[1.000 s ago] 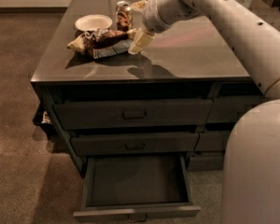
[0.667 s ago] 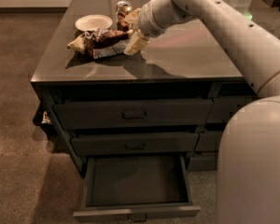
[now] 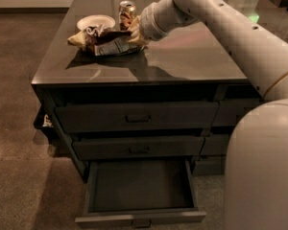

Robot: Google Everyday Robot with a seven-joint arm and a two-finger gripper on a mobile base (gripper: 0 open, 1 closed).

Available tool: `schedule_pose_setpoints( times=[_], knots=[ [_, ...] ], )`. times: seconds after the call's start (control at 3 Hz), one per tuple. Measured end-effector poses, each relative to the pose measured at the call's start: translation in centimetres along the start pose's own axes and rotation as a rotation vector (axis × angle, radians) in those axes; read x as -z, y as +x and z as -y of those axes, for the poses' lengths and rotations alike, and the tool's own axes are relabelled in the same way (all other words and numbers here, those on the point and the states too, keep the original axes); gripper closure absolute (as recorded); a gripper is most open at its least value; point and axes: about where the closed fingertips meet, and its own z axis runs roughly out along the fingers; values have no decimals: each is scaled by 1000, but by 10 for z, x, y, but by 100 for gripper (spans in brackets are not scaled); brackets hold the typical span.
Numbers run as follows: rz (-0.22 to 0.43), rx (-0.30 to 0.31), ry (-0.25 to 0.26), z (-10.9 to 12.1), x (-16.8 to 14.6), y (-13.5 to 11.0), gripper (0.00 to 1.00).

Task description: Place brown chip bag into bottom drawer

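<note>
The brown chip bag (image 3: 103, 40) lies crumpled on the dark cabinet top (image 3: 182, 56), near its far left. It is dark brown with a pale panel and a yellowish end. My gripper (image 3: 133, 34) reaches in from the right and sits at the bag's right end, touching it. The bottom drawer (image 3: 139, 186) of the left column is pulled out and nothing lies inside it. Its small handle (image 3: 140, 222) shows at the front edge.
A white bowl (image 3: 95, 21) stands just behind the bag. A soda can (image 3: 126, 13) stands behind my gripper. Two shut drawers (image 3: 137, 118) sit above the open one. My arm (image 3: 240, 37) crosses the top's right side, and my base (image 3: 264, 171) stands right of the drawer.
My gripper has moved left and down along the cabinet top, from beside the bag's right end onto it. The bag has shifted slightly; the bowl and can have not moved.
</note>
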Motion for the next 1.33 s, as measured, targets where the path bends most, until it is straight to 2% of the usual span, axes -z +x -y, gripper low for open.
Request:
schedule_pose_setpoints(
  times=[0.33,0.67,1.0,1.33],
  knots=[
    [20,14,30,-2,17,-5,99],
    [79,33,77,-7,53,-17,100],
    [149,57,97,-22,99,-27,100],
    [212,100,89,-45,148,-35,100]
  ],
)
